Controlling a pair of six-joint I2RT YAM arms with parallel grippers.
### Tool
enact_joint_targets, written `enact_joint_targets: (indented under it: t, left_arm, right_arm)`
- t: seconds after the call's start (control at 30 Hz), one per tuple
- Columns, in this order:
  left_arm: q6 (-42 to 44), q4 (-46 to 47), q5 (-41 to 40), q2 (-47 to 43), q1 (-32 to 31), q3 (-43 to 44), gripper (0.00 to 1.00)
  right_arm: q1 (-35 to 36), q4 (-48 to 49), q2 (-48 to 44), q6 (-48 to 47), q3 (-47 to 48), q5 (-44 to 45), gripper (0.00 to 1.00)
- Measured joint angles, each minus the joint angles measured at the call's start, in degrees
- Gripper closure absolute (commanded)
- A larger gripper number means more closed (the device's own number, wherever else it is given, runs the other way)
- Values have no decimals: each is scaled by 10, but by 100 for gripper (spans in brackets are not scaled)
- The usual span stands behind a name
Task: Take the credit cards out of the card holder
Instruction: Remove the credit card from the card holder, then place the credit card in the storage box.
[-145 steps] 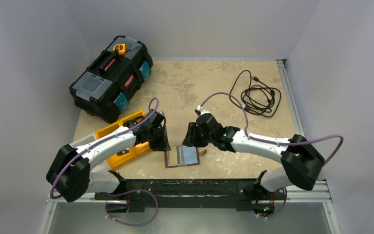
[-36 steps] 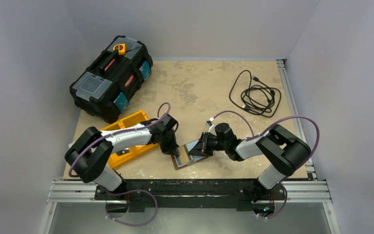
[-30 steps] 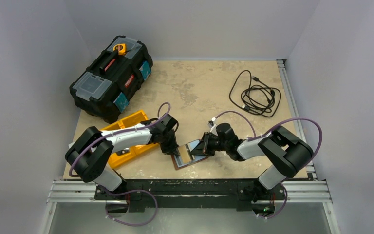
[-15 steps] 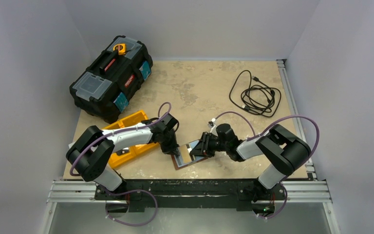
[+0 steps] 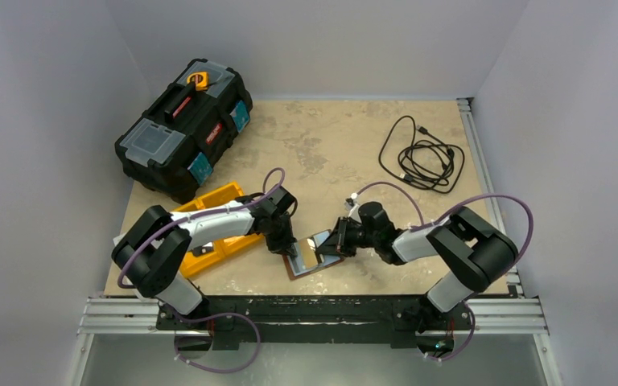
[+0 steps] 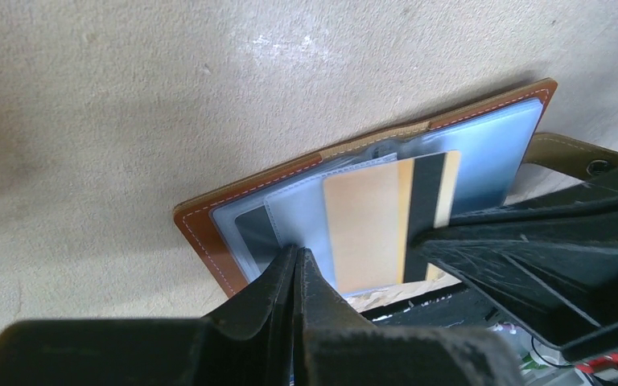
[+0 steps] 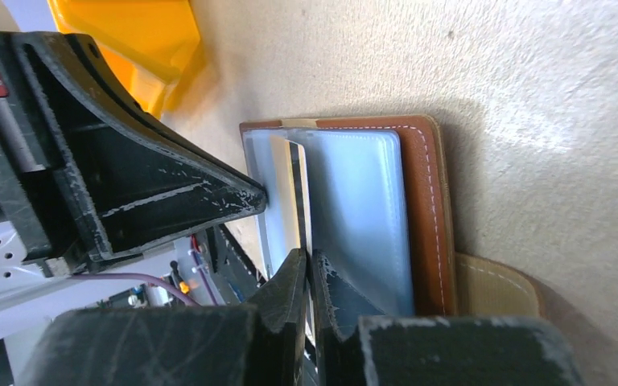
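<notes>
The brown card holder (image 5: 299,268) lies open near the table's front edge, pale blue inside. It also shows in the left wrist view (image 6: 209,229) and the right wrist view (image 7: 422,201). My left gripper (image 5: 285,246) (image 6: 296,252) is shut on a clear sleeve at its left side. My right gripper (image 5: 331,246) (image 7: 307,256) is shut on the edge of a gold credit card (image 6: 366,225) with a black stripe. That card sticks partly out of the sleeve and stands edge-on in the right wrist view (image 7: 298,201). The snap tab (image 6: 567,153) points right.
An orange tray (image 5: 209,229) sits just left of the card holder, under my left arm. A black toolbox (image 5: 183,129) stands at the back left. A coiled black cable (image 5: 426,157) lies at the back right. The metal rail (image 5: 314,314) runs along the near edge.
Since the earliest frame both grippers have come down onto the card holder and shut, and it has turned slightly. Over the last second the card has tilted up a little.
</notes>
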Motion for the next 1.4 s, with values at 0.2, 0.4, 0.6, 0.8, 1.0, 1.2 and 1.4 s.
enact_joint_targets:
  t: [0.2,0.4,0.6,0.8,1.0,1.2,1.4]
  left_arm:
    - [2,-2,0,0,-1,1,100]
    - [3,1,0,0,-1,1,100]
    - [17,3,2,-1,-1,1,100]
    - [40,2,1,-3,-3,6,86]
    - [77,-19,-25,-30,-3,14,47]
    - [96,-43,-30,-107,1,19,37]
    - [96,-5,34,-206,48,9,34]
  right_arm:
    - [-18,-68,-60,-26,0,19,100]
    - [-23,-120,-93,-47,0,41,100]
    - [-24,-161,-115,-61,11,56,100]
    - [-26,-207,-137,-71,34,64,100]
    - [-31,-250,-176,-79,62,75,100]
    - [-48,-265,-201,-79,83,64,100]
    - [-71,-230,-201,-46,97,-4,100]
